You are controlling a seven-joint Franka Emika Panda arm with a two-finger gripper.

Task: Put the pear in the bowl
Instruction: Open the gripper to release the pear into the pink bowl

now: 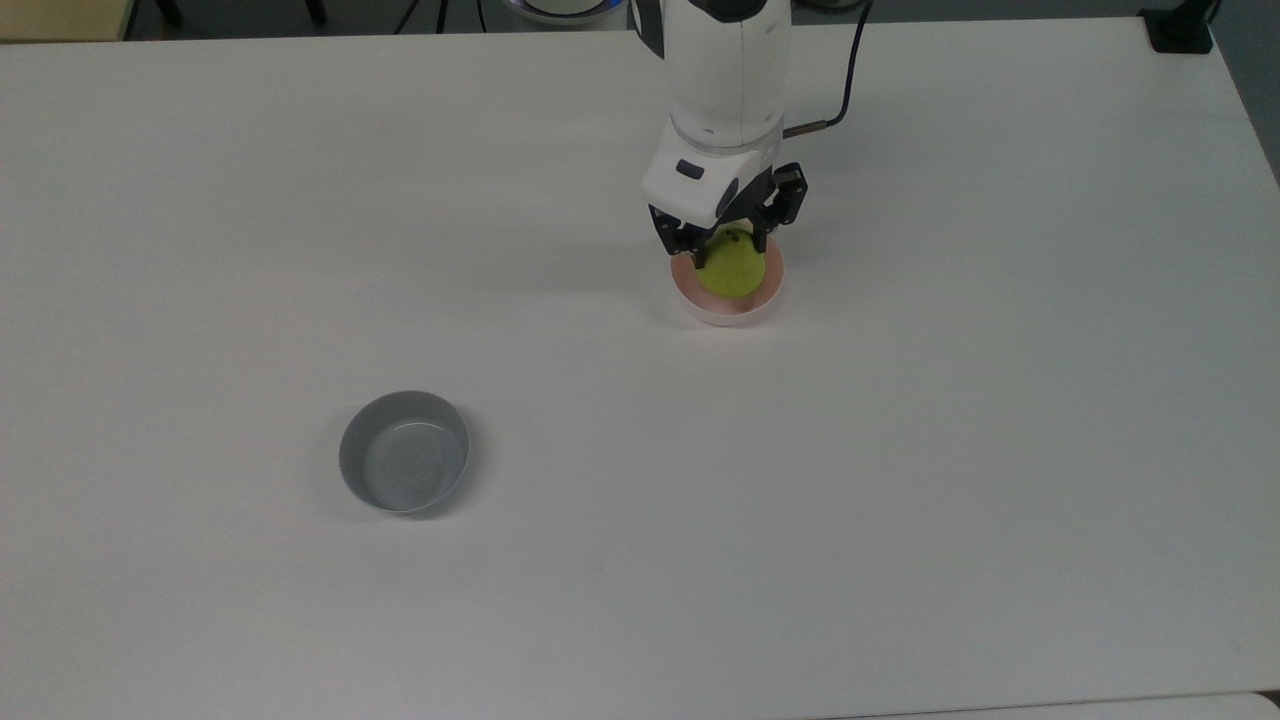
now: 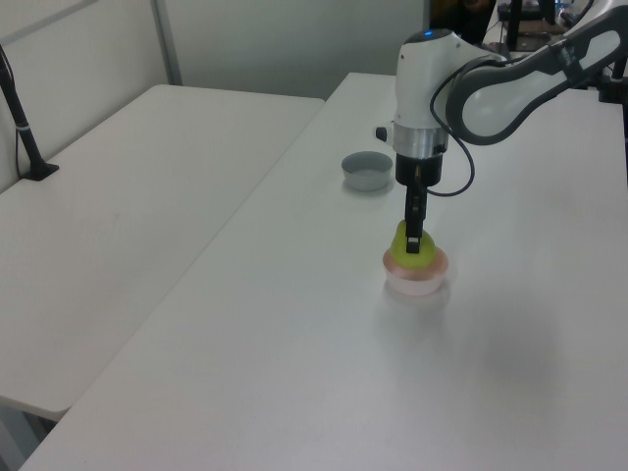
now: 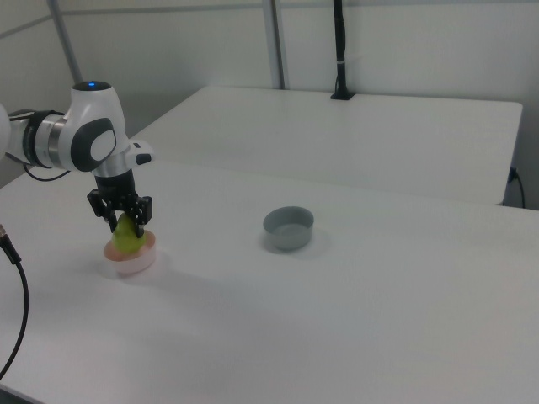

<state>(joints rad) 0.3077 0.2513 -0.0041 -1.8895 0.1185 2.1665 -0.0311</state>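
The yellow-green pear (image 1: 735, 274) (image 2: 416, 251) (image 3: 125, 237) is held in the mouth of the pale pink bowl (image 1: 712, 309) (image 2: 417, 284) (image 3: 132, 261), most of it still above the rim. My gripper (image 1: 728, 248) (image 2: 413, 242) (image 3: 125, 223) reaches straight down over the bowl, with its black fingers shut on the pear's upper part. In the top view the white wrist covers the far rim of the bowl.
A grey bowl (image 1: 404, 465) (image 2: 368, 171) (image 3: 288, 228) stands alone on the white table (image 1: 900, 480), well toward the top view's lower left. A black cable (image 1: 845, 70) trails from the arm. A second white table (image 2: 128, 196) adjoins at the left view's left.
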